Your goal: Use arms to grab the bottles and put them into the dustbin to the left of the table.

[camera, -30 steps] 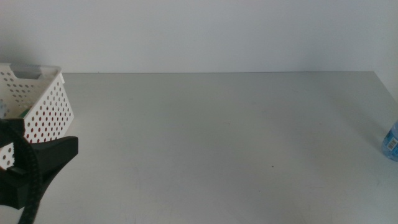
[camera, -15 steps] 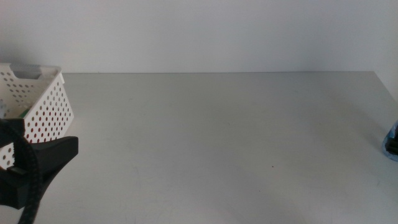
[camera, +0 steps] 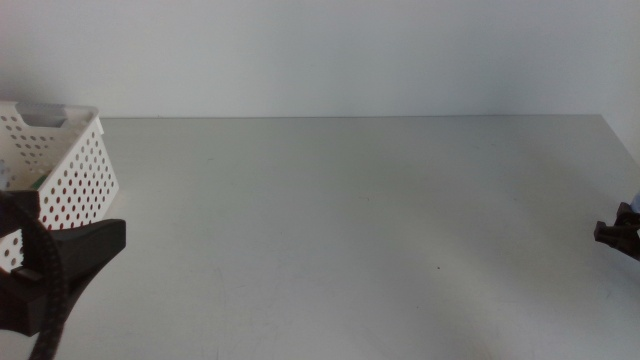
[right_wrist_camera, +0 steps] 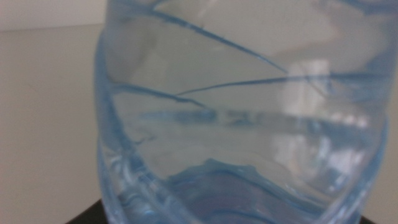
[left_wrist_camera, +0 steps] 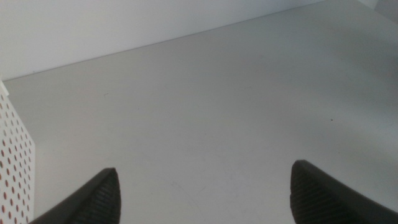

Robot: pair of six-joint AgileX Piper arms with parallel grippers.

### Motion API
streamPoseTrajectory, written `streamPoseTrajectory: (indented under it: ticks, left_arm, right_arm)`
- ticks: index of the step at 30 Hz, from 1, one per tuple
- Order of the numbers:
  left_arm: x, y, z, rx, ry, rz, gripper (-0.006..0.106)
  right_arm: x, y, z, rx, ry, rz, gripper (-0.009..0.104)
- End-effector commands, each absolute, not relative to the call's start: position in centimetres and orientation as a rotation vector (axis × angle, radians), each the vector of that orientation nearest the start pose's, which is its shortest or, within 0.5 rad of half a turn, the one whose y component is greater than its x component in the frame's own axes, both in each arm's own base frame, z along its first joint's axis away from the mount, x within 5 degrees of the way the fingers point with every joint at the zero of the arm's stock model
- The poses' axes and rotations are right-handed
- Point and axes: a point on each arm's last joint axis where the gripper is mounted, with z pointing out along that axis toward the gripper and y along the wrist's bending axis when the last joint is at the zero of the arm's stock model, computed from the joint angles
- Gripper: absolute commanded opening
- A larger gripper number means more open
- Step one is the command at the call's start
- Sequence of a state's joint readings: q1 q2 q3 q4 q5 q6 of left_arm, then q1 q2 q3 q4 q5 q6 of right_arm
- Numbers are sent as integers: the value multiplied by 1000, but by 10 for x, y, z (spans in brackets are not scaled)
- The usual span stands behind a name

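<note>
— Right gripper (camera: pixel 622 235) first: where is it sitting?

— It is poking in at the right edge of the middle view, a little below mid-height, showing only as a dark tip over the table (camera: pixel 350 220). In its own wrist picture a clear water bottle (right_wrist_camera: pixel 242 118) is filling almost the whole frame, pressed up close to the camera, with the dark gripper base peeking out along the bottom edge.

— Is it pinching the bottle?

— I cannot tell. The jaws are hidden behind the plastic in the wrist view, and the middle view is showing too little of the tip.

— And the bottle in the middle view?

— Only a sliver of it is showing there, just above the dark tip at that edge.

— What is the left gripper (left_wrist_camera: pixel 205 193) doing?

— It is waiting at the lower left of the middle view, where its dark body (camera: pixel 60 260) is overlapping the front of the dustbin (camera: pixel 75 160). Its two fingers (left_wrist_camera: pixel 93 199) are standing spread wide apart in the left wrist view, with bare grey tabletop between them and nothing held.

— Where is the dustbin sitting?

— At the left edge of the middle view, about mid-height, its perforated white wall facing the table's open middle. Through the holes something red and a bit of green are showing low inside, too small to name. A corner of the same wall is appearing at the left edge of the left wrist view.
</note>
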State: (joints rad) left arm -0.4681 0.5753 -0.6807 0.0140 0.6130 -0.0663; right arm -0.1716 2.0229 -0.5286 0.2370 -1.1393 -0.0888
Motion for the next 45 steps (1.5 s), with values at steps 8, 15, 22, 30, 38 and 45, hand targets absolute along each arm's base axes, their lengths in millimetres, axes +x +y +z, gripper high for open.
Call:
streamPoseTrajectory:
  ticks: [8, 15, 22, 30, 38, 45]
  left_arm:
    - [99, -50, 356, 376, 1871, -359, 93]
    - [99, -50, 356, 376, 1871, -358, 93]
    - [99, -50, 356, 376, 1871, -358, 93]
    - [99, -50, 356, 376, 1871, -358, 93]
    - [99, -50, 356, 376, 1871, -358, 93]
    - [99, -50, 356, 376, 1871, -358, 93]
  right_arm:
    - [339, -9, 152, 63, 1508, -21, -1]
    - [387, 100, 200, -329, 1389, 401, -1]
    - [418, 191, 210, -587, 1390, 581, -1]
    - [434, 255, 195, -687, 1405, 610, -1]
    - [428, 276, 176, -740, 1416, 607, 4]
    - [428, 277, 168, -740, 1437, 613, 40]
